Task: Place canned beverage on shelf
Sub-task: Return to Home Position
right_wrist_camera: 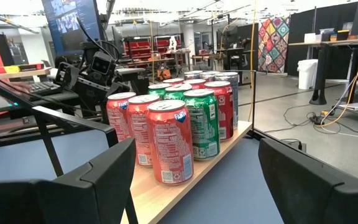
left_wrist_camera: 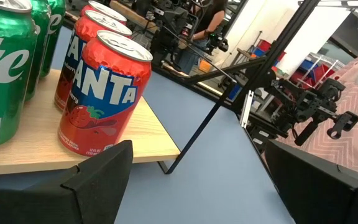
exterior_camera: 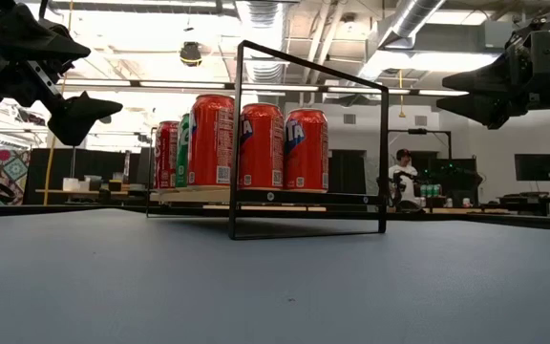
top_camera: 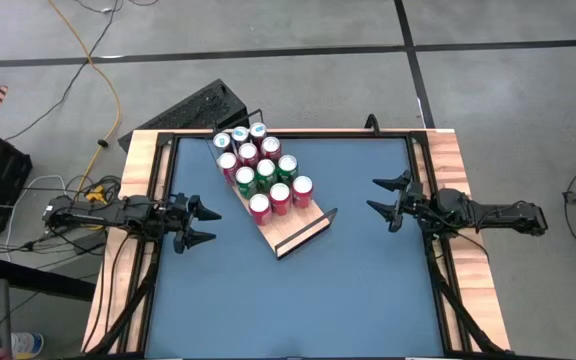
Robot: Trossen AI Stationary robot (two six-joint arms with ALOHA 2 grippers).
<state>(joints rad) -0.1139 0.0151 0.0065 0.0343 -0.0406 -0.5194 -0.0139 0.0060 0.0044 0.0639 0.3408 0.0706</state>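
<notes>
Black and empty, the left hand (top_camera: 215, 226) hung spread wide; the shelf (top_camera: 296, 222), packed with red and green cans (top_camera: 280, 197), lay just to its right. Farther right, well clear of the shelf's black rail (top_camera: 313, 226), the right hand (top_camera: 371, 195) hung equally wide and empty. Going home well, I judged, meant drawing each arm straight back from the shelf, never sweeping toward rail or cans. Blue matting covered the surface (top_camera: 338, 300), framed in light wood; beyond it lay grey floor and a yellow cable (top_camera: 116, 100).
</notes>
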